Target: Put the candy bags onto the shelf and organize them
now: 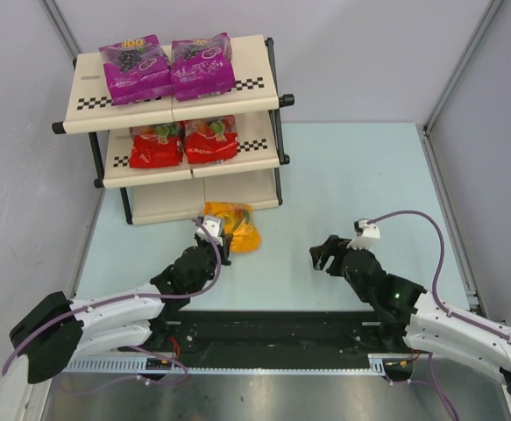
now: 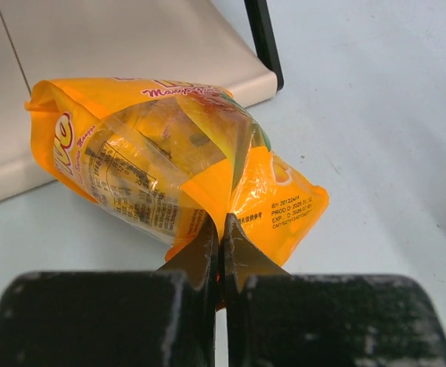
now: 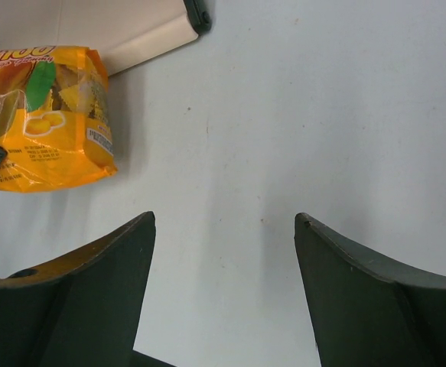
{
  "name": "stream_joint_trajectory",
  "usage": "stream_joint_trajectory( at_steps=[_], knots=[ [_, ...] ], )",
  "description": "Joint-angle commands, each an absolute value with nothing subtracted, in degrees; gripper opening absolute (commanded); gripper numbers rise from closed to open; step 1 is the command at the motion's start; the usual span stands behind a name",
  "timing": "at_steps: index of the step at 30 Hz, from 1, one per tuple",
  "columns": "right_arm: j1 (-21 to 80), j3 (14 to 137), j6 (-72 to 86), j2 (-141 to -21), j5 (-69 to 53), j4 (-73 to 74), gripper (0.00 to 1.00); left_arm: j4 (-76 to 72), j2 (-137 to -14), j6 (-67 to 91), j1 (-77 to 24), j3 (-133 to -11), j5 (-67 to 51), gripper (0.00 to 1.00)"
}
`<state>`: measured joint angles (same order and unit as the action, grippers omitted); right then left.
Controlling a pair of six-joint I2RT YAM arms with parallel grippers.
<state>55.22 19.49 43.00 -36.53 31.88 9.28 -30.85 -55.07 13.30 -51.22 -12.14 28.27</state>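
The orange-yellow candy bag (image 2: 169, 176) is a glossy, crinkled plastic pouch with a clear window over pale sweets and a flat, sealed edge. In the left wrist view the left gripper (image 2: 221, 237) has its two dark, wedge-shaped fingers pressed together on that edge at lower centre, pinching the film. In the top view the bag is held left of centre above the pale blue table (image 1: 351, 175), its far end at the front lip of the lowest board of the shelf (image 1: 253, 66). Whether it rests on that lip cannot be told. The shelf is made of smooth cream slanted boards with black-and-white checkered strips on a black tube frame. It fills the upper left of the top view. Two purple bags (image 1: 135, 68) lie side by side on its top board and two red bags (image 1: 155, 146) on the middle one, all shiny and puffy. The right gripper (image 3: 223, 229) stands wide apart over bare table, with nothing between its matte dark fingers. The orange bag carries "Mango" in magenta script, a large "100" near its top, a nutrition panel, and black "PROD" and "EXP" date lines too small to read. A purple bag also shows "100".
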Motion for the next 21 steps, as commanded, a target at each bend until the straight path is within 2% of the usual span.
stream_joint_trajectory(
  at_steps=[1, 12, 21],
  knots=[
    [53.6, 18.7, 41.2, -36.8, 30.4, 6.4, 0.78, -42.9, -55.4, 9.2, -48.0, -17.8, 22.9, 0.00],
    [49.0, 16.7, 40.4, -41.1, 25.3, 0.6, 0.78, -48.9, -61.9, 10.5, -33.8, -21.7, 12.1, 0.00],
    [45.9, 16.6, 39.5, -43.5, 22.3, -3.3, 0.78, -57.1, -77.2, 12.7, -23.8, -25.4, 4.8, 0.00]
  ],
)
